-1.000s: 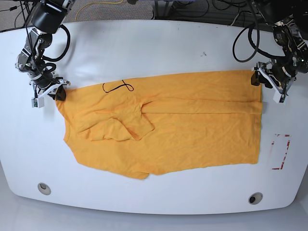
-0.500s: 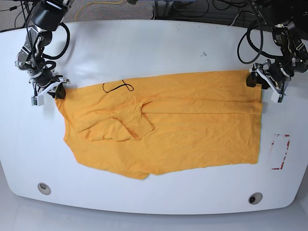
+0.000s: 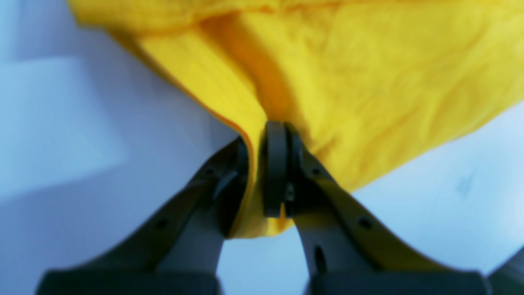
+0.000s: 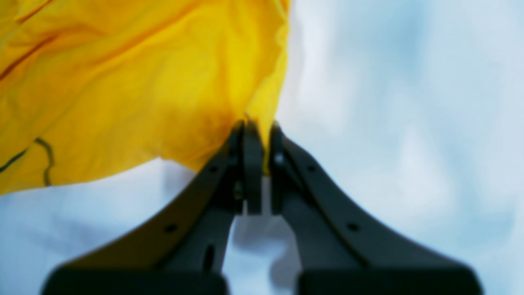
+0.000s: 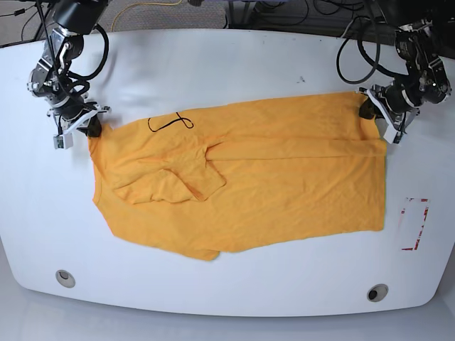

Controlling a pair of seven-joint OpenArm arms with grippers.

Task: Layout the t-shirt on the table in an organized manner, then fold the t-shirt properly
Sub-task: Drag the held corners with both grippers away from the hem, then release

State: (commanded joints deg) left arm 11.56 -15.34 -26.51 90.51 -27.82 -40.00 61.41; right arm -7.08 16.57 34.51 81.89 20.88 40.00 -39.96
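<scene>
The orange-yellow t-shirt [image 5: 249,177] lies spread across the white table [image 5: 227,64], with a sleeve folded over its left part and black lettering [image 5: 169,122] near its far edge. My left gripper [image 5: 367,109] is shut on the shirt's far right corner; in the left wrist view [image 3: 256,164] the fabric [image 3: 368,82] is pinched between the jaws. My right gripper [image 5: 91,128] is shut on the shirt's far left corner; in the right wrist view [image 4: 258,164] the cloth [image 4: 143,82] is pinched between the jaws.
A red-white tape rectangle [image 5: 414,224] is on the table's right. Two metal grommets [image 5: 65,277] [image 5: 377,292] sit near the front edge. Cables [image 5: 284,14] run behind the table's far edge.
Both grippers have moved toward the far edge, pulling the shirt's far edge with them; the whole shirt has shifted slightly away from the front.
</scene>
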